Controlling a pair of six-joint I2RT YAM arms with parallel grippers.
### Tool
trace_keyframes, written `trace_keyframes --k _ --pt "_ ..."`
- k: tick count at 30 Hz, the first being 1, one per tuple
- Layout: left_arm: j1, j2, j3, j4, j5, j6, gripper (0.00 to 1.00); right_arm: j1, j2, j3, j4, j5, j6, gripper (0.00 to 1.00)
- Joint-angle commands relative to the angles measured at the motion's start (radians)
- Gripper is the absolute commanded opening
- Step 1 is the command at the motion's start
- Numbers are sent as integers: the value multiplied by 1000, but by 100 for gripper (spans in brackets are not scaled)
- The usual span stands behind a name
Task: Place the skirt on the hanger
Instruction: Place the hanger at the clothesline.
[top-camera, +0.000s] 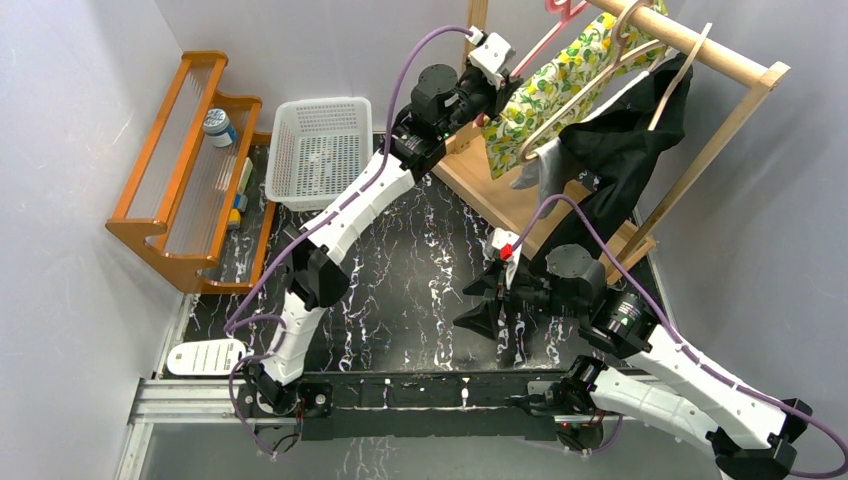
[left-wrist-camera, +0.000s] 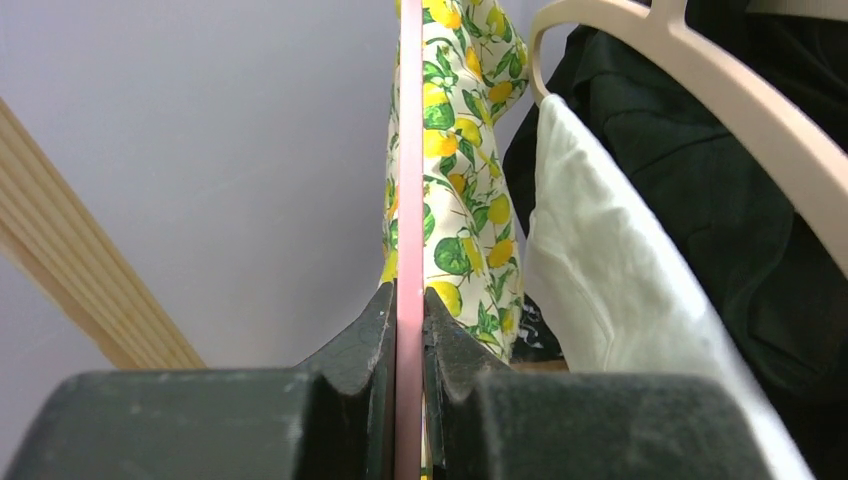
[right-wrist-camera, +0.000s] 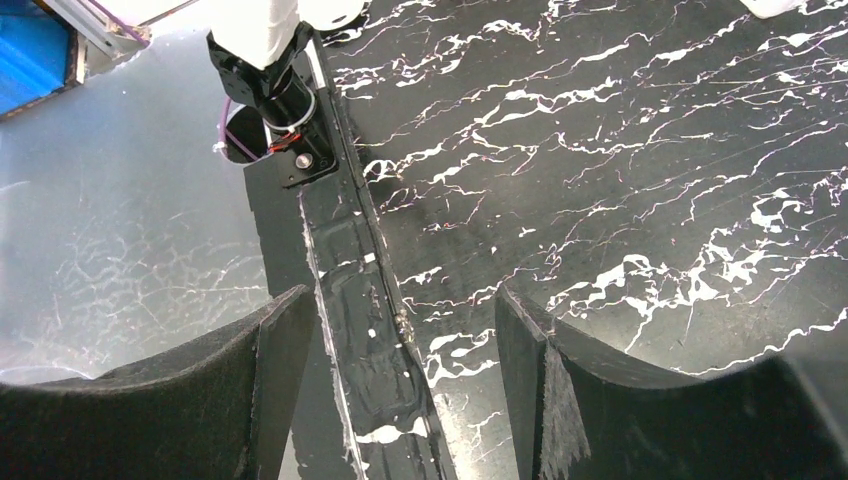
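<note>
Lemon-print skirt (top-camera: 560, 85) hanging, pink hanger (left-wrist-camera: 409, 200) alongside

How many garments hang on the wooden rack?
3, in the top view: lemon-print skirt on the left, white cloth in the middle, black garment on the right; more may be hidden.

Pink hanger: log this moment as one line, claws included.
left claw: shut on pink hanger | lemon-print skirt: hanging beside pink hanger | right claw: open, empty, over table

bright, even, diffuse light with soft shadows; the left claw (left-wrist-camera: 409, 340) looms slightly blurred near its lens.
</note>
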Motion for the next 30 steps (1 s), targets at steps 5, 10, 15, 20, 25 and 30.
trace_keyframes --k 5,10,15,20,25,30 --pt "-29 77 117 178 -64 10 0 4 -39 -12 30 24 44 74" --pt "-31 106 138 217 -80 -1 0 4 -50 -8 10 28 58 74" --pt "-32 129 160 245 -75 -13 0 4 -61 1 -6 35 77 73" --pt "-32 144 150 299 -65 -32 0 4 -67 15 -18 49 86 72" --pt "-33 179 180 334 -68 -36 0 4 -79 23 -21 58 96 72" --pt "-33 196 181 354 -65 -40 0 4 -91 24 -18 65 118 71"
